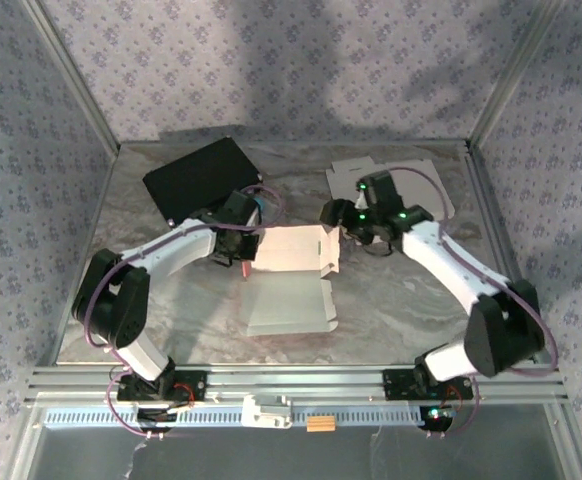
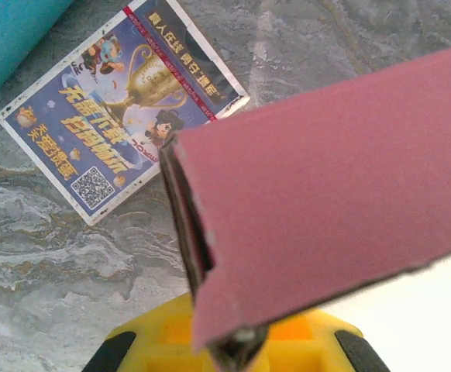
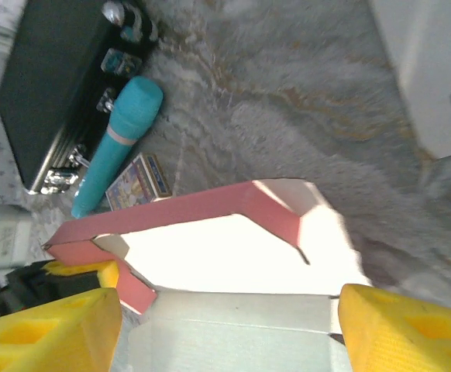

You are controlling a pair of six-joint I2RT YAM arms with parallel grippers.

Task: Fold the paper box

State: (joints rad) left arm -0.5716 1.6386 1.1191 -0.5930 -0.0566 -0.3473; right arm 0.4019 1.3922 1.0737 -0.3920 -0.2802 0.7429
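The paper box (image 1: 289, 283) lies half folded in the middle of the table, white inside and pink outside. My left gripper (image 1: 244, 260) is at its left wall and is shut on that pink wall (image 2: 318, 186), which fills the jaws (image 2: 237, 341) in the left wrist view. My right gripper (image 1: 335, 228) hangs over the box's right end. It is open, its yellow fingers (image 3: 47, 329) apart in the air above the box (image 3: 233, 248), whose far and side walls stand up pink.
A black case (image 1: 201, 178) lies at the back left, with a teal microphone (image 3: 117, 143) and a printed card (image 2: 125, 108) beside it. A flat grey cardboard blank (image 1: 396, 178) lies at the back right. Metal frame rails edge the table.
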